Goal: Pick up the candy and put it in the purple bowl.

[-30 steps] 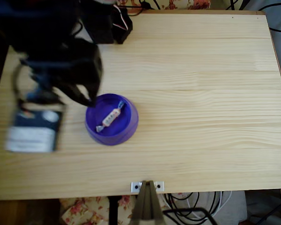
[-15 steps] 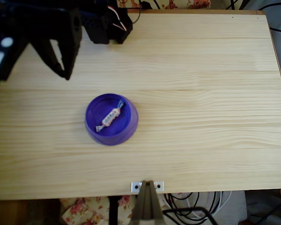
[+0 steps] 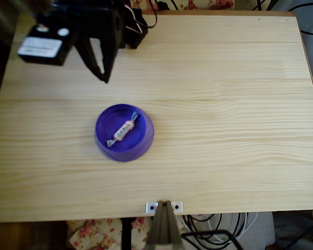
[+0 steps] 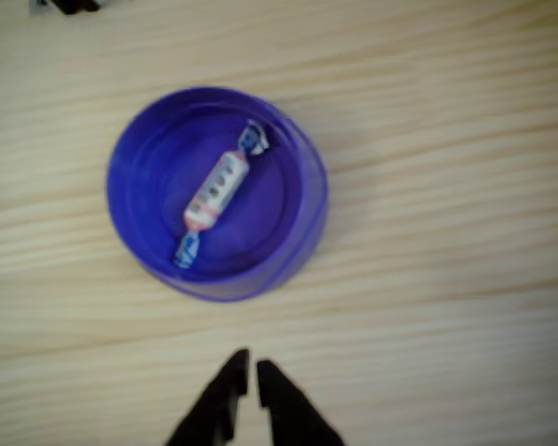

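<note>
While the slim pink-white wrapped candy (image 4: 218,190) lies inside the round blue-purple plastic bowl (image 4: 305,200), the black two-finger gripper (image 4: 246,370) hangs apart — nearly closed, empty

candy (image 3: 123,129): a small, slim wrapped sweet; pinkish-white patterned wrapper with bluish twisted ends (image 4: 216,191).
candy pose: laid flat and slanted, one twisted end toward the upper right and the other toward the lower left in the overhead view.
candy place: inside the purple bowl, near the middle of its floor.
purple bowl (image 3: 140,147): round, shallow, blue-purple plastic with a thick rim (image 4: 309,232).
purple bowl pose: upright, mouth up.
purple bowl place: set on the pale wooden surface, left of centre in the overhead view.
</note>
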